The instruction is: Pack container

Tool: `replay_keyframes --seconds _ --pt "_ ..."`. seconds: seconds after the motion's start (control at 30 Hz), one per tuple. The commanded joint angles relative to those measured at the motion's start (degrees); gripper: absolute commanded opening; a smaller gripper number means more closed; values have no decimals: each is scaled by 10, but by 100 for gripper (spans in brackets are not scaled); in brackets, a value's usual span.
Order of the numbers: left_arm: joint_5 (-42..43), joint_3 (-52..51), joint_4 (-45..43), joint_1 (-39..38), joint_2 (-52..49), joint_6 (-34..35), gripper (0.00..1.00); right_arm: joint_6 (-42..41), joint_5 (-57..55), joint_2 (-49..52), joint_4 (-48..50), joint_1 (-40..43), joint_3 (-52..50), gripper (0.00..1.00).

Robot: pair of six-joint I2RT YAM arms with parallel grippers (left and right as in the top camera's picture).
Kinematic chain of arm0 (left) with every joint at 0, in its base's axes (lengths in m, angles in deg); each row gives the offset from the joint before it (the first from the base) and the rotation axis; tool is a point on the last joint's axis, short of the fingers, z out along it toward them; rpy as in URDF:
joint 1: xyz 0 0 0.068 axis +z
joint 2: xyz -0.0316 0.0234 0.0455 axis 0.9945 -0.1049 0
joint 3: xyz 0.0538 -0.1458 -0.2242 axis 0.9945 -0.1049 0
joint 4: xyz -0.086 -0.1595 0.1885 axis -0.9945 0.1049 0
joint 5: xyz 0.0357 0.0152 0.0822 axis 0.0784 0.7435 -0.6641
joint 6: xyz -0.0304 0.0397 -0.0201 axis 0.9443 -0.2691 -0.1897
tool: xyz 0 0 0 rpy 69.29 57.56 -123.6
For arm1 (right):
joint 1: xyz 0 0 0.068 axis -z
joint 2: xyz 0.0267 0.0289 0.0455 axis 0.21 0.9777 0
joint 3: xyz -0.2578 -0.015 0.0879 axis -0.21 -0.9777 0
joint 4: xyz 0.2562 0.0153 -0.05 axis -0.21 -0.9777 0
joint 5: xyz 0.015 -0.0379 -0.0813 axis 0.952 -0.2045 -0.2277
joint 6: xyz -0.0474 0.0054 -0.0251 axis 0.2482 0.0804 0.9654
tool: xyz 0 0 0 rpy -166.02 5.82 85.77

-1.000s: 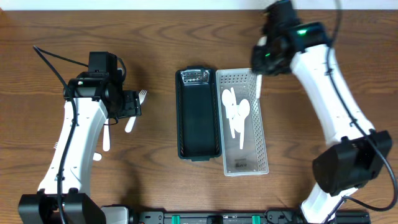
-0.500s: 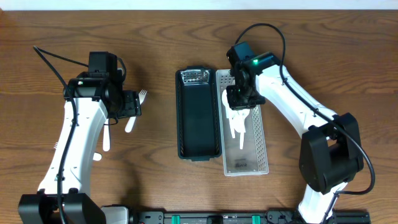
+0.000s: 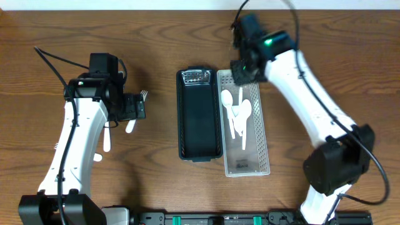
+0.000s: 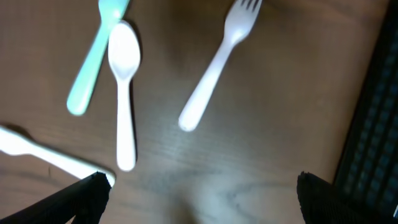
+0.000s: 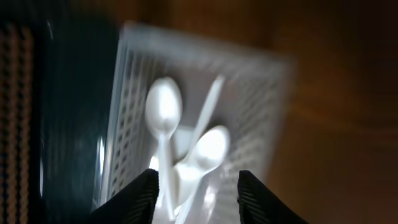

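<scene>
Several white spoons [image 3: 235,114] lie inside the clear basket [image 3: 255,156].

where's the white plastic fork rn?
Left wrist view: the white plastic fork lies on the wooden table on the left side, under the left gripper, beside a white plastic spoon.

Tool [image 4: 202,186] spread wide above wood table [image 4: 261,143]; white fork [image 4: 214,65], white spoon [image 4: 123,93], teal handle [image 4: 93,62] beneath; dark tray [image 4: 373,124] at rt.

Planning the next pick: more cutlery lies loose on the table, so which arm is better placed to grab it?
Left. Its open left gripper hangs right over the fork and spoon, while the right gripper is above the clear basket, far from them.
</scene>
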Motion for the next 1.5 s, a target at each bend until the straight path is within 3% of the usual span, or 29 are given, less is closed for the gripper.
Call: replay_keyframes --seconds 0.0,0.4,0.6,0.8,1.23,1.47 --pt "-1 33 30 2 3 -49 98 -9 -51 -53 -16 53 48 47" --pt "-1 85 -47 2 -52 -164 98 -84 -37 -106 -92 222 41 47" --pt "-1 85 -96 -2 -151 -228 98 -79 -28 -106 -98 227 35 47" --pt "-1 85 -160 -2 -231 -243 98 -74 -28 -106 -112 227 35 47" --pt "1 85 -195 -2 -330 -252 98 -72 -28 -106 -116 227 34 47" --pt "55 85 -209 -3 -333 -252 98 -73 -28 -106 -116 227 28 47"
